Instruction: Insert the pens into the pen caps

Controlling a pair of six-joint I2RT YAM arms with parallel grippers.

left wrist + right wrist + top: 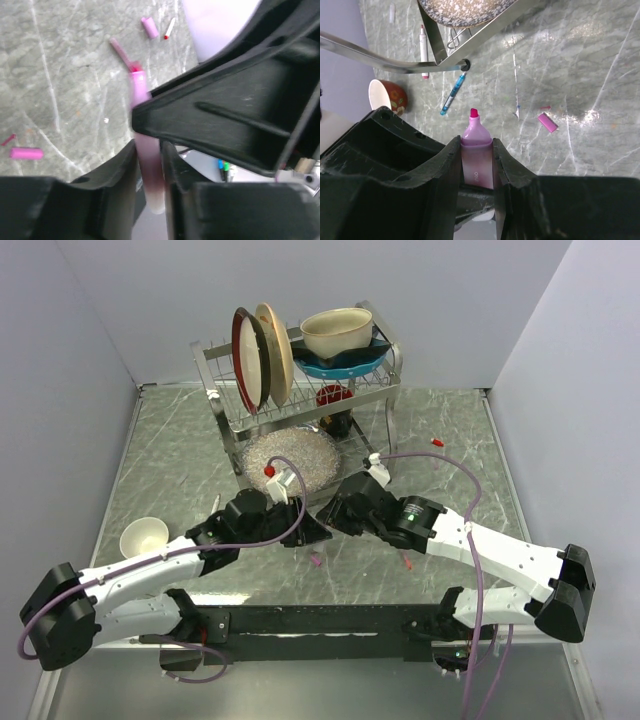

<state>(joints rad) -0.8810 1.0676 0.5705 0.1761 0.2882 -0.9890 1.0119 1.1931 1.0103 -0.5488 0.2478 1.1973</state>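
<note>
Green marbled tabletop [180, 460], in front of dish rack [300, 408]. Item: pink highlighter [477, 136], tip bared, clamped in right gripper [476, 147]; left gripper [148, 150] closing on the same highlighter. Handling: line up pen and cap axes, then push straight, gently, without twisting.

A table [180, 450] with a glossy grey-green marbled top fills the scene, streaked with pale veins and catching bright glints of light [590, 116]. Plain pale lavender-grey walls [330, 275] close it in at the left, back and right. A metal wire dish rack [222, 390] stands at the table's far side, near the back wall.
</note>
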